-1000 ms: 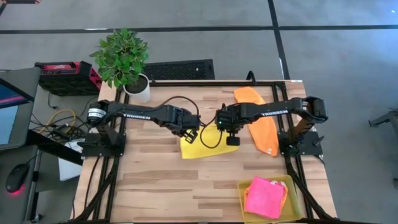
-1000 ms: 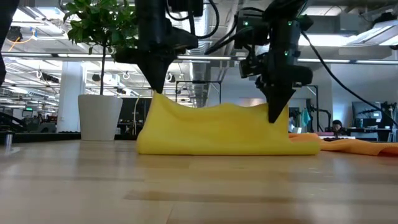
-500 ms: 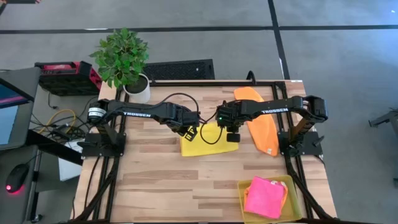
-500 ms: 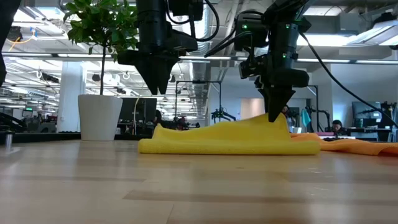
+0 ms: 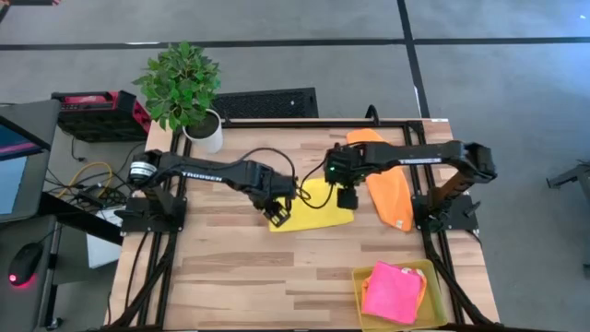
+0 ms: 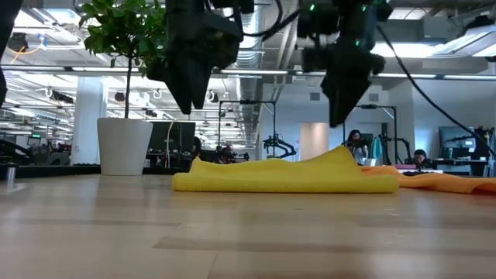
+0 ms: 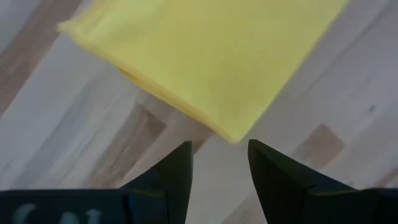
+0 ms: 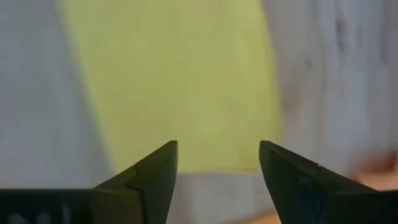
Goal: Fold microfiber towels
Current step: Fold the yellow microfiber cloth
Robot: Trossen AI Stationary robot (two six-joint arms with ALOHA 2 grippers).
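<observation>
light: bright, even overhead | shadows: soft, faint | low view: arms blurred, backlit by ceiling lights (image 6: 434,48) | right wrist: blurred | left wrist: sharper

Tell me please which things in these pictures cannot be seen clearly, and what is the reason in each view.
- Yellow towel, high view: both arms cover part of it, so its fold count is unclear.
- Orange towel, high view: the right arm crosses it, so one towel or two cannot be told; low view shows only a strip at the edge.
- Pink towel: absent from low and wrist views.
- Right wrist view: blurred.
</observation>
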